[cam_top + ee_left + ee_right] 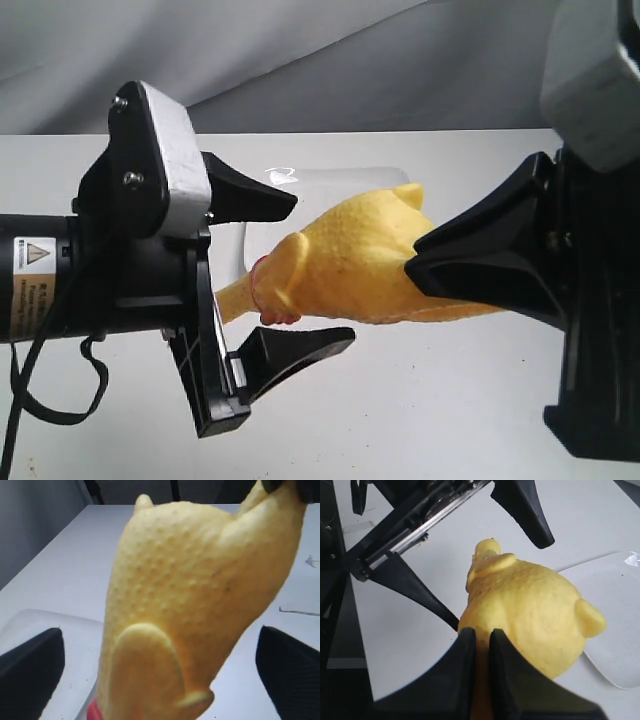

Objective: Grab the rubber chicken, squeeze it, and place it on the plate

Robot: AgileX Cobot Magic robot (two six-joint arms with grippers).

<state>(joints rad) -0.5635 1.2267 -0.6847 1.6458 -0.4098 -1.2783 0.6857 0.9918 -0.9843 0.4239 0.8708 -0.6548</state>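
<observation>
The yellow rubber chicken (350,265) hangs in the air, held at its narrow leg end by my right gripper (425,265), which is shut on it. In the right wrist view the right gripper (481,635) pinches that yellow end below the plump body (530,610). My left gripper (322,272) is open, with one finger above and one below the chicken's body near the red collar (262,285). The bumpy body (190,590) fills the left wrist view between the spread fingers (30,670). The white plate (340,190) lies on the table behind and under the chicken, and a bare part of the plate (615,630) shows in the right wrist view.
A white tabletop (430,400) lies under both arms, with a grey cloth backdrop (300,60) behind it. A black cable (60,400) loops under the left arm. The left gripper's fingers (525,510) stand close to the right gripper.
</observation>
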